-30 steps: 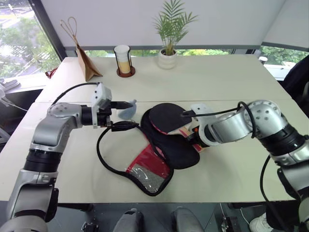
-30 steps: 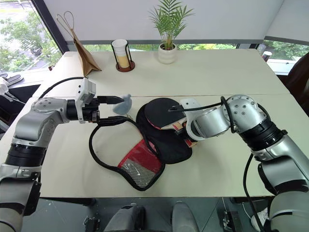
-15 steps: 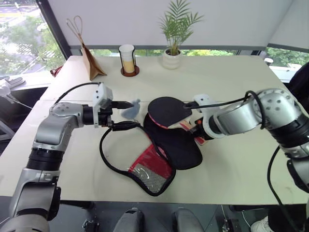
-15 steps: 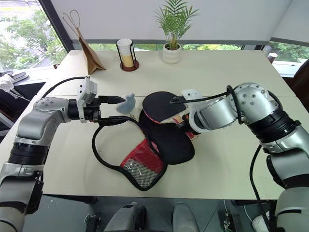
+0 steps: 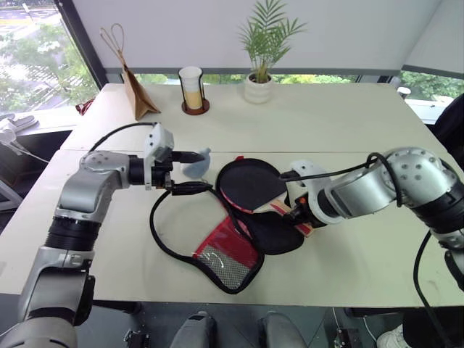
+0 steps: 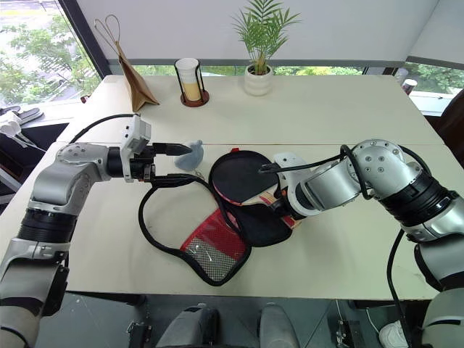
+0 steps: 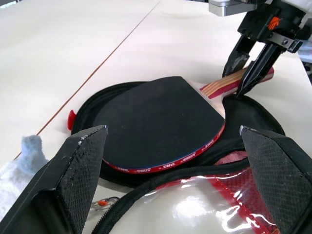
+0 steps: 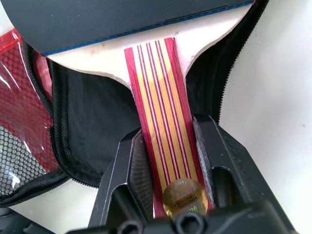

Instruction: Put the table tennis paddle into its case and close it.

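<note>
The table tennis paddle (image 5: 246, 181) has its dark blade lying over the black half of the open case (image 5: 274, 233). My right gripper (image 8: 168, 134) is shut on its striped wooden handle (image 8: 161, 107), and it also appears in the left wrist view (image 7: 248, 63). The case's red mesh flap (image 5: 225, 250) is spread toward the table's front edge, and its black zipper edging loops up to my left gripper (image 5: 190, 172). That gripper stands open to the left of the paddle. Its fingers (image 7: 73, 180) are wide apart, with nothing between them.
A grey-blue plush toy (image 5: 196, 167) lies just behind the left gripper. At the table's back stand a brown paper bag (image 5: 135, 93), a cup in a wire holder (image 5: 191, 88) and a potted plant (image 5: 259, 81). The pale table (image 5: 348, 123) runs wide to the right.
My right gripper has drawn the paddle back and down, so the blade lies lower over the case. The left gripper has kept its place. The camera shifted early on.
</note>
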Controlling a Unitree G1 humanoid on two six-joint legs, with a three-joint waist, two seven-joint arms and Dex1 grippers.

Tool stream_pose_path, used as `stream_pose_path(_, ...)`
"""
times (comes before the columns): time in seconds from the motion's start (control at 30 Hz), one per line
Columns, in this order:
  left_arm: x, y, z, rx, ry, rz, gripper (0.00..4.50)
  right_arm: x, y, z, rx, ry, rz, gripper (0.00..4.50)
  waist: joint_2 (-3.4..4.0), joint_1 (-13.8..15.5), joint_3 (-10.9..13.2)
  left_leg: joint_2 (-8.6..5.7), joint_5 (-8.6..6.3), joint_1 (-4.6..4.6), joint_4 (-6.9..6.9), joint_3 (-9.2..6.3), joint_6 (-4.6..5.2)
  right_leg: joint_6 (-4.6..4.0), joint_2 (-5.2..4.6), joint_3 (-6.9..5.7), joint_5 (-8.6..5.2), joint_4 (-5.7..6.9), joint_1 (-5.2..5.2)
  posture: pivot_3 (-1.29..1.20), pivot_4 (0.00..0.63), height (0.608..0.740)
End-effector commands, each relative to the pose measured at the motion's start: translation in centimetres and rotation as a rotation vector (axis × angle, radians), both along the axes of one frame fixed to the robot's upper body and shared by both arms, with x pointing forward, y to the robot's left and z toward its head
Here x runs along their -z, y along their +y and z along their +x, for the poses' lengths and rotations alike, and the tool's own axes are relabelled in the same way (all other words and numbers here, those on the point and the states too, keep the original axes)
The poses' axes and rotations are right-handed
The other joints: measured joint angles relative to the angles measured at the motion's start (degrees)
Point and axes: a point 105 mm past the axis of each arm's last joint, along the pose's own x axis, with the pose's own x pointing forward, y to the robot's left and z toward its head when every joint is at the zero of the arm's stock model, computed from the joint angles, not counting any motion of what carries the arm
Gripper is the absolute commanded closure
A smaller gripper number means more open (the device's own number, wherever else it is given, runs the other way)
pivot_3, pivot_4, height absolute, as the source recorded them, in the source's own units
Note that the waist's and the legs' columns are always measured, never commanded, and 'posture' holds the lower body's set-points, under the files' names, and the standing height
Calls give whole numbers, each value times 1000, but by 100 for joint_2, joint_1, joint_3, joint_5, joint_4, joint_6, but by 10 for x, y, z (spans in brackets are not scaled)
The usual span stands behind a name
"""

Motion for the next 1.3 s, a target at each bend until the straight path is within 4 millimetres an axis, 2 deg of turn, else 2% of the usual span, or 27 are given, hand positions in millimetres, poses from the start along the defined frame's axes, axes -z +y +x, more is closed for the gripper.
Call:
stream_pose_path(0.03, -11, -2, 1, 22, -48, 0, 0, -4, 9, -1, -4, -32, 50, 3585, 0, 1, 0, 0, 0, 0, 0, 0, 0, 0, 0, 0, 0, 0, 0, 0, 150, 740)
stream_pose_path(0.33, -9, -2, -1, 26, -46, 5, 0, 6, 20, 7, 87, -74, 81, 3585, -1, -9, -1, 1, 0, 0, 2, 0, -1, 0, 1, 0, 0, 2, 0, 0, 150, 740)
stream_pose_path(0.67, -5, -2, -4, 23, -39, 6, 0, 12, 19, 11, 170, -99, 75, 3585, -2, 3, -1, -1, 0, 0, 6, 0, -1, 0, 1, -1, 0, 2, 3, 0, 150, 740)
stream_pose_path(0.73, -4, -3, -4, 23, -38, 5, 0, 13, 18, 12, 190, -105, 67, 2573, -1, 1, -1, -1, 0, 0, 6, -1, -1, 0, 1, -2, 0, 2, 3, 0, 150, 740)
stream_pose_path(0.77, -4, -3, -4, 22, -38, 4, 0, 13, 17, 13, 201, -113, 61, 2349, -2, 1, -1, -1, 0, 0, 6, -1, 0, 0, 1, -1, 0, 2, 4, 0, 150, 740)
stream_pose_path(0.8, -5, -3, -4, 22, -38, 3, 0, 12, 17, 14, 210, -119, 58, 1926, -2, 0, -1, -1, 0, 0, 6, -1, 0, 0, 1, -1, 0, 2, 4, 0, 150, 740)
stream_pose_path(0.9, -5, -3, -5, 22, -39, 3, 0, 11, 17, 14, 218, -132, 52, 359, -2, -10, -1, -1, 0, 0, 5, -1, 0, 0, 3, -2, 0, 2, 3, 0, 150, 740)
stream_pose_path(0.93, -5, -2, -5, 21, -39, 3, 0, 10, 16, 15, 223, -139, 48, 19, -1, -10, -1, 0, 0, 0, 5, -1, -1, 0, 3, -1, 0, 2, 2, 0, 150, 740)
stream_pose_path(1.07, -6, -1, -5, 17, -43, 2, 0, -4, 18, 15, 157, -166, 52, 19, -1, -11, -1, 0, 0, 0, 5, -1, -1, 0, 3, -1, 0, 3, 2, 0, 150, 740)
stream_pose_path(1.2, -7, 2, -5, 7, -48, 2, 0, -49, 25, 16, 34, -282, 72, 19, 3, -7, 2, 0, 0, 0, 5, 1, 0, 0, 5, -1, 0, 2, 2, 0, 150, 740)
stream_pose_path(1.3, -7, 5, -7, -3, -51, 4, 0, -81, 28, 18, -75, -443, 67, 19, 2, -3, 1, 0, 0, 0, -1, -1, 0, 0, 6, -1, 0, 0, -1, 0, 150, 740)
